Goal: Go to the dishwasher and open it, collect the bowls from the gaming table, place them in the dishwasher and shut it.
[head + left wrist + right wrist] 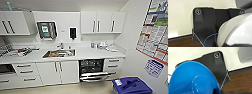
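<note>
At about five o'clock from the sink [59, 53], under the white counter [82, 53], the dishwasher [91, 66] stands open: its steel door [94, 76] is dropped forward and the dark interior with its racks faces the room, which is presumably why the robot looks straight at it, since a lowered door leaves the racks free to load from above and in front. A blue bin [131, 85] sits on the floor at roughly four o'clock from the door, near it but apart, so an approach from the left side of the door looks the cleaner one.

In the left wrist view a white bowl [238, 31] looms large at the wrist, rim towards the camera; in the right wrist view a blue bowl [194, 79] does the same, its rim and hollow inside showing. Each is held above the robot's black base, tilted and off any surface, which I take to mean each arm carries one bowl. The fingers themselves are hidden behind the bowls, so I cannot tell how either gripper is set. Carrying one per arm would spare a second trip.

Both wrist views look down on dark wood-look floor and a pale floor meeting it at a dark strip (the arms appear to hang low at the robot's sides, keeping the bowls clear while it drives). The gaming table cannot be placed from here. By my reading the collecting is done and the loading not yet begun.
</note>
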`<state>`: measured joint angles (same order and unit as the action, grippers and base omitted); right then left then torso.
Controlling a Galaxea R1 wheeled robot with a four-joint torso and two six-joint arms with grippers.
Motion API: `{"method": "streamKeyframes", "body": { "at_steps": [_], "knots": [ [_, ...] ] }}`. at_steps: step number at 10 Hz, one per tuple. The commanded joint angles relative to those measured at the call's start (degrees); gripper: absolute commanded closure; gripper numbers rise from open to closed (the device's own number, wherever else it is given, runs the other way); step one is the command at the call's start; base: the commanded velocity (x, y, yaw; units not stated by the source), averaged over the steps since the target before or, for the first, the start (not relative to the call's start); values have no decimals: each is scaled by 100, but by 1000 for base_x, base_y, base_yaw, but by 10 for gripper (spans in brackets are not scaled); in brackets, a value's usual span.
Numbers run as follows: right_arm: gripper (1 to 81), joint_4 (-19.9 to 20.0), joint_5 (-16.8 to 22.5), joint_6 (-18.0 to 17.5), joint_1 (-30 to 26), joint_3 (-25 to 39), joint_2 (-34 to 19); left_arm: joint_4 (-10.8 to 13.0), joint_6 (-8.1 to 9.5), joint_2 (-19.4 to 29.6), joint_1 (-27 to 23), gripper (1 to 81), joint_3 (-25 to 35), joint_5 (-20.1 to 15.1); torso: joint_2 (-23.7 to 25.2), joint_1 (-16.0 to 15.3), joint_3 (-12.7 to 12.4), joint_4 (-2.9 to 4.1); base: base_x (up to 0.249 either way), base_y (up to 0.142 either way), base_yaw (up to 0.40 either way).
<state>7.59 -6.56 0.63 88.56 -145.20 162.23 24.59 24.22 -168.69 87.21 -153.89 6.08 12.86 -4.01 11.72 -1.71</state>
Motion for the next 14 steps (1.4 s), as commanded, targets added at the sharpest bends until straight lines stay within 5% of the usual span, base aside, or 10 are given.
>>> {"method": "streamKeyframes", "body": {
  "at_steps": [1,14],
  "knots": [
    [811,-48,296,16,-238,2,-92,-7,12,55,-226,811,0,-195,0,0,0,0,107,0,0],
    [811,-48,296,16,-229,-25,-92,-7,12,55,-226,811,0,-195,0,0,0,0,108,5,0]
  ]
}}
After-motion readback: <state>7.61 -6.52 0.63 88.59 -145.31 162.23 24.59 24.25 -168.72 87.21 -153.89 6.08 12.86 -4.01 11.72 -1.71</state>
